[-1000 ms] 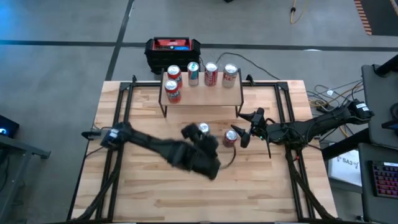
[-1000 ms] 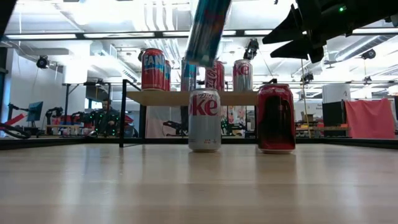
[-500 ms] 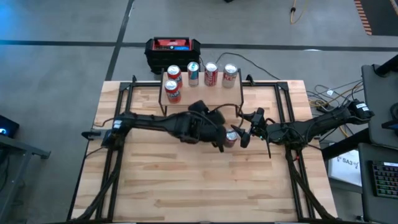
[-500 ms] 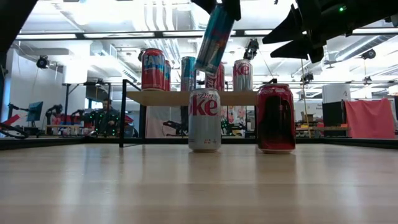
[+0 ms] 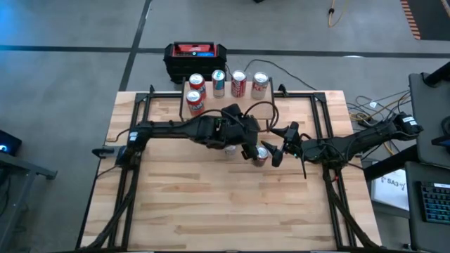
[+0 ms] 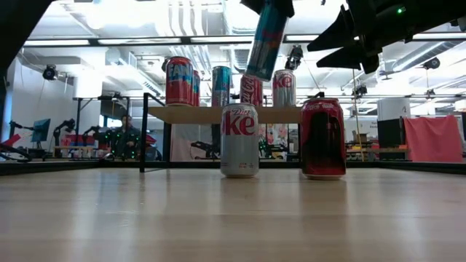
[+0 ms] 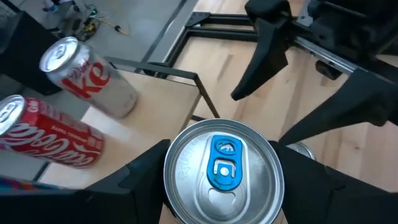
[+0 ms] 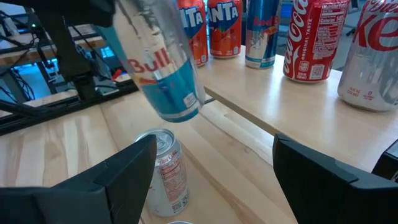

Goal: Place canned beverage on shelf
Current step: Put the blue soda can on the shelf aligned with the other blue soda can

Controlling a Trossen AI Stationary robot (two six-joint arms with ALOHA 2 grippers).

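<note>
Nearest on the wooden table (image 5: 211, 204): a silver Diet Coke can (image 6: 239, 140) and a dark red Coke can (image 6: 322, 138), both upright, side by side in front of the shelf. Above them, held aloft and tilted: a slim blue-and-silver Red Bull can (image 6: 266, 40), clamped at its sides by the left gripper (image 7: 219, 180), just short of the shelf's front edge. To the right: the right gripper (image 5: 279, 146), fingers (image 8: 118, 180) spread apart and empty, hanging over the red can. Farther back: the shelf (image 6: 218, 114), light wooden top on thin black legs, carrying two Fanta cans (image 8: 205, 25), a second Red Bull can (image 6: 220, 86), a red Coke can (image 8: 317, 37) and a silver Diet Coke can (image 7: 87, 71). Beyond the table's far edge: a black-and-red box (image 5: 195, 55) on the floor.
</note>
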